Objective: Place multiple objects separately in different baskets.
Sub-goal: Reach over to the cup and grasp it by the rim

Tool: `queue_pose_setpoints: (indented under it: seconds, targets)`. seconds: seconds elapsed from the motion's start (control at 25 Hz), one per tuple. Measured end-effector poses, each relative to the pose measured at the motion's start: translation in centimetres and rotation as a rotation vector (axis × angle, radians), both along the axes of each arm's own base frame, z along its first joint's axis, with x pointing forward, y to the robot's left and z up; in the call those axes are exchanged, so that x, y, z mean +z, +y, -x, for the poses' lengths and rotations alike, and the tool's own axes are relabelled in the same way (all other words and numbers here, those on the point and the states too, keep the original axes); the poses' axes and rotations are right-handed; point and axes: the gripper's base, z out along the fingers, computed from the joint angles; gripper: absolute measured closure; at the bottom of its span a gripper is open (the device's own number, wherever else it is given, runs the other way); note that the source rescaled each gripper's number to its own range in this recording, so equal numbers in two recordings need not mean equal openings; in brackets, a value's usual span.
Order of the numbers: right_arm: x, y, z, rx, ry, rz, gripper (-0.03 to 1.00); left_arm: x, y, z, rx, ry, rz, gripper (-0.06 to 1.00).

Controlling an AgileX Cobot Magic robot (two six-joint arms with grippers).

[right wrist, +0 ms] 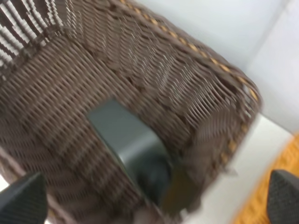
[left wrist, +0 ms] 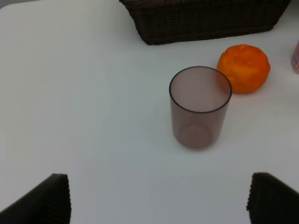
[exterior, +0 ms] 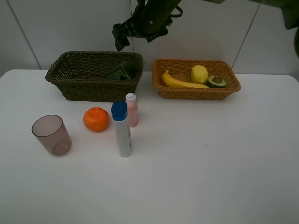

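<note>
The dark olive-brown basket point(exterior: 93, 77) holds a dark green object point(exterior: 122, 71) lying on its side. My right gripper point(exterior: 122, 37) hangs open and empty above that basket; in the right wrist view the gripper point(right wrist: 154, 198) looks down on the object point(right wrist: 135, 154). The orange-tan basket point(exterior: 161, 88) holds a banana point(exterior: 182, 82), a lemon point(exterior: 199, 73) and a halved avocado point(exterior: 217, 81). On the table stand a mauve cup point(exterior: 51, 135), an orange point(exterior: 96, 119), a pink bottle point(exterior: 132, 109) and a white blue-capped bottle point(exterior: 122, 130). My left gripper point(left wrist: 159, 200) is open, short of the cup point(left wrist: 200, 107).
In the left wrist view the orange point(left wrist: 244, 67) sits just behind the cup, with the dark basket's wall point(left wrist: 205, 21) beyond it. A white tiled wall point(exterior: 56, 28) rises behind both baskets. The white table point(exterior: 210, 163) stretches to the front and right.
</note>
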Motion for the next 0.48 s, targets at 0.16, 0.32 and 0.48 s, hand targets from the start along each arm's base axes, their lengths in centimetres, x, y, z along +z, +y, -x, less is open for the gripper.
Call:
queue_pose_setpoints:
  seconds: [0.16,0.32,0.48]
  targets:
    - [2.0,-1.8,1.7,-0.023,0.085,0.123,-0.02,0.0,0.0,0.0,0.0,0.0,0.0,-0.06]
    - [3.7,-3.3,3.3,-0.041,0.153,0.214,-0.02,0.0,0.0,0.0,0.0,0.0,0.0,-0.06]
    - [5.5,-4.6,5.2,-0.041,0.149,0.215,-0.02,0.0,0.0,0.0,0.0,0.0,0.0,-0.06]
